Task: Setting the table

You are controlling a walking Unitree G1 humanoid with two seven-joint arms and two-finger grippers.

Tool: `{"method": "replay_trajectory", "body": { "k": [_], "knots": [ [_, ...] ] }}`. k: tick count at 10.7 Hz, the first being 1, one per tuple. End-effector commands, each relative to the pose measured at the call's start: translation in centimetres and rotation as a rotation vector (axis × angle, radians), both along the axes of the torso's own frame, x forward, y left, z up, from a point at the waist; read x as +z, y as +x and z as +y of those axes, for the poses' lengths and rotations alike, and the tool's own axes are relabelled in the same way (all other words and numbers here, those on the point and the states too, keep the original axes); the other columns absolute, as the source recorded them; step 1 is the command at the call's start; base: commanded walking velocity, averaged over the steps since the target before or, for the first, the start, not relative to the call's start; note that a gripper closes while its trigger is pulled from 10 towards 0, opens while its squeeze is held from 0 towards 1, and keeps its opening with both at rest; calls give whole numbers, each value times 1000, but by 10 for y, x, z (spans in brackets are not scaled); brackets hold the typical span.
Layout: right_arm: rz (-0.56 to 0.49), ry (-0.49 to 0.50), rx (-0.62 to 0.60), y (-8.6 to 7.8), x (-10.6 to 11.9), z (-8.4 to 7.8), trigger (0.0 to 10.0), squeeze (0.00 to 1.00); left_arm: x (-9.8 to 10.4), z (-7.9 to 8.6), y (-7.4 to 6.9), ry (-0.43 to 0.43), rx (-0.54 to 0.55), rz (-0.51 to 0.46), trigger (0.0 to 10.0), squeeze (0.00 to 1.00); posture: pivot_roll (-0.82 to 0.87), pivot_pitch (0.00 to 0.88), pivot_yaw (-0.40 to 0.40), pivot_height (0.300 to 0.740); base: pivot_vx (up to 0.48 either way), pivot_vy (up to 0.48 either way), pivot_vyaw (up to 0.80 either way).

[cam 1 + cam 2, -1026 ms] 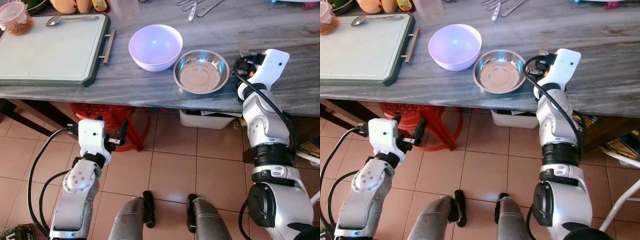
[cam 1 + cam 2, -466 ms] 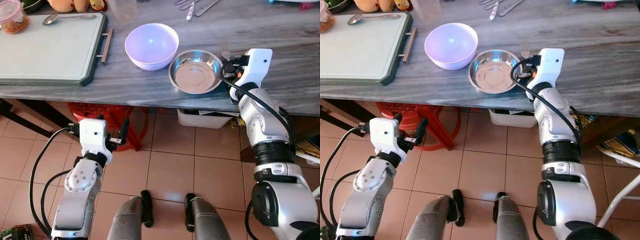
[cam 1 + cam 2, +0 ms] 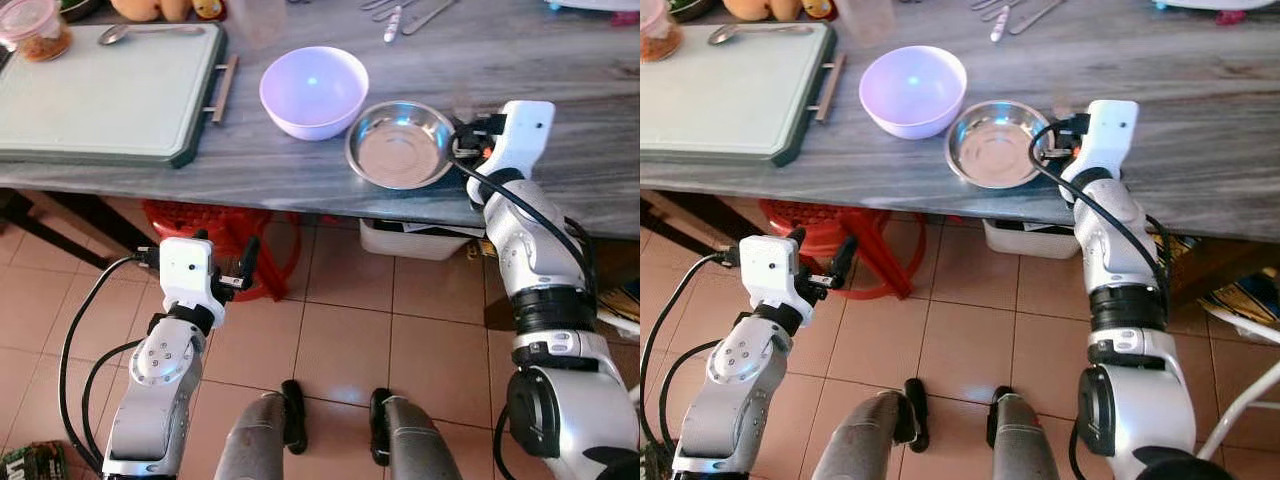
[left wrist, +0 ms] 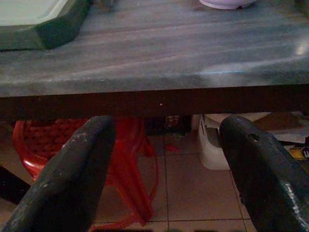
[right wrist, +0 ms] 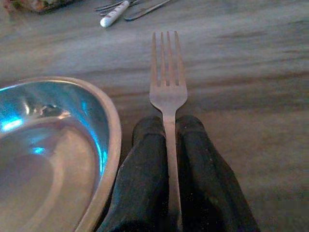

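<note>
1. Since 1 s ago, right gripper [image 5: 169, 145] moved w/ fork [image 5: 167, 82] closer to steel bowl [image 3: 400, 144], now just beside its right rim.
2. Grey table [image 3: 300, 170]: lilac bowl [image 3: 313, 92] touches steel bowl's left.
3. Right fingers pinch fork handle; left gripper [image 4: 164, 159] wide, idle below.
4. Risk: fork may clip rim, nudging bowl.

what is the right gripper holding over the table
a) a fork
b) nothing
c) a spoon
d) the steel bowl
a: the right gripper has its two black fingers shut on the handle of a fork, tines pointing away, just beside the rim of the steel bowl.
</note>
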State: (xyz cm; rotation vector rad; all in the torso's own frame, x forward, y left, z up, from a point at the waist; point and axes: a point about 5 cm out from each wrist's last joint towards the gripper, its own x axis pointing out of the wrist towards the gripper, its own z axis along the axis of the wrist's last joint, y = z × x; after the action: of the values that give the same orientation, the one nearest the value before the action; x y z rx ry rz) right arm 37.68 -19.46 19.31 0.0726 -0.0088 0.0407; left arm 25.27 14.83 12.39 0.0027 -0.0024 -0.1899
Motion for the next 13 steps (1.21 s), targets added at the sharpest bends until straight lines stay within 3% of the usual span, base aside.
{"method": "replay_trajectory", "body": {
  "k": [1, 3, 4, 5, 8, 9, 13],
  "knots": [
    [225, 32, -20, -12, -55, -2, 10000, 0, -4, 1, -2, 2, -2, 20, 10000, 0, 44, 308, 113, 740, 0, 0, 0],
    [244, 31, -41, -15, -58, -2, 10000, 0, -4, 1, -2, -1, -6, 21, 10000, 0, 43, 305, 111, 740, 0, 0, 0],
    [253, 37, -55, -18, -61, -4, 10000, 714, -5, 0, -2, -2, -8, 21, 10000, 0, 42, 304, 110, 740, 0, 0, 0],
    [259, 35, -71, -19, -61, -7, 10000, 1000, -5, 0, -2, -2, -10, 22, 10000, 0, 41, 304, 110, 740, 0, 0, 0],
    [254, 9, -107, -22, -61, -12, 10000, 988, -5, -1, -1, -5, -13, 22, 10000, 0, 40, 304, 111, 740, 0, 0, 0],
    [227, -22, -114, -24, -57, -14, 10000, 0, -5, -2, -1, -6, -14, 21, 10000, 0, 40, 303, 109, 740, 0, 0, 0],
    [44, -15, -158, -31, -37, -20, 10000, 0, -4, -3, 0, -12, -12, 13, 10000, 0, 36, 296, 105, 740, 0, 0, 0]
  ]
}}
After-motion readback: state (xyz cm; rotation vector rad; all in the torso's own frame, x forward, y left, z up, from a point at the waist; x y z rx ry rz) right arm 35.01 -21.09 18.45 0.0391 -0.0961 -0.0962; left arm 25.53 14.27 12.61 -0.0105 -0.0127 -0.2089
